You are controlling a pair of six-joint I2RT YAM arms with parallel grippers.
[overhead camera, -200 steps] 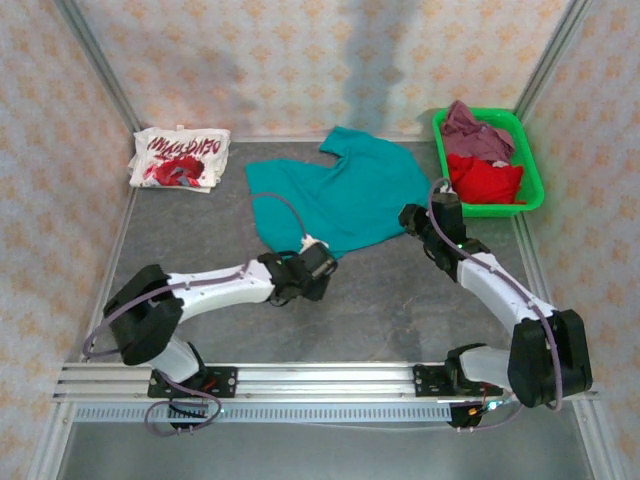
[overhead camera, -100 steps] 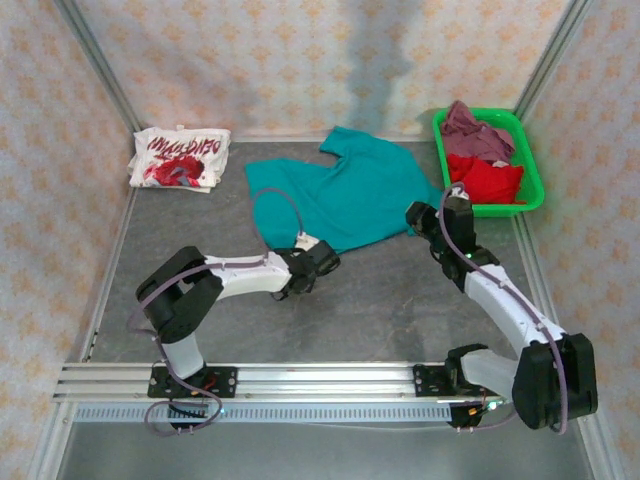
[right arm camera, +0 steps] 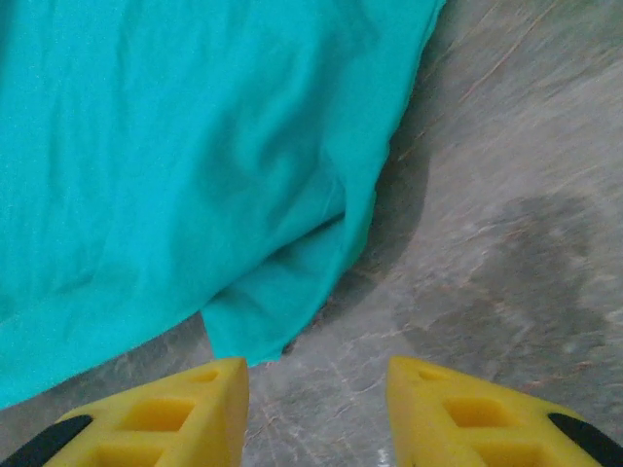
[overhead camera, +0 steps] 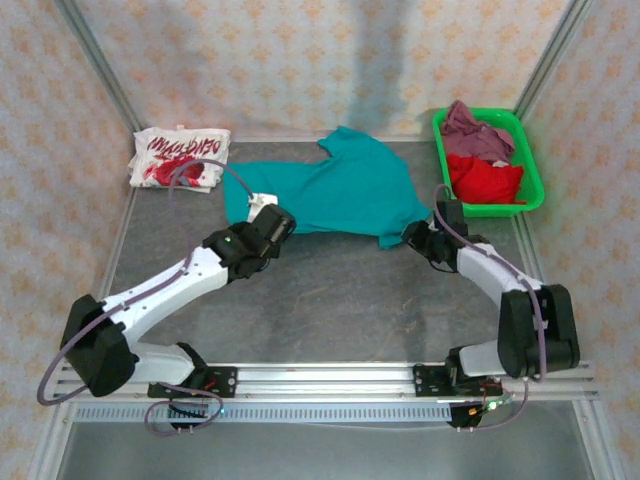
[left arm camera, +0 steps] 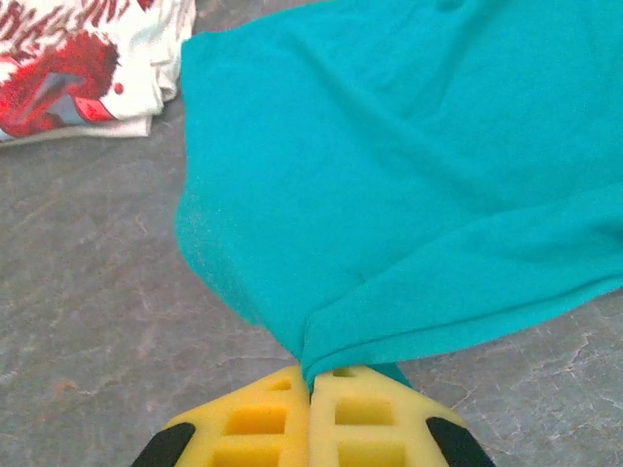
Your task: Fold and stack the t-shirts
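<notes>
My left claw [left arm camera: 311, 389] is clenched on the near-left corner of the teal tee [overhead camera: 350, 190], with the cloth pinched into the seam between the pads and fanning away from it. The tee lies toward the back of the table [overhead camera: 340, 290], its long axis running left to right between my two arms. My right claw [right arm camera: 316, 384] is released and holds nothing, low at the tee's near-right corner. In its wrist view that corner lies just ahead of the left pad's tip, left of the gap, and I cannot tell if it touches. The right arm is plainly nearer that free corner, so I judge it needs a nudge forward and left before closing. The white tee [overhead camera: 180, 158] sits folded at back left, close beside the teal tee. The basket [overhead camera: 500, 209] at back right holds a red tee [overhead camera: 487, 181] nearer me and a mauve tee [overhead camera: 475, 130] behind it.
</notes>
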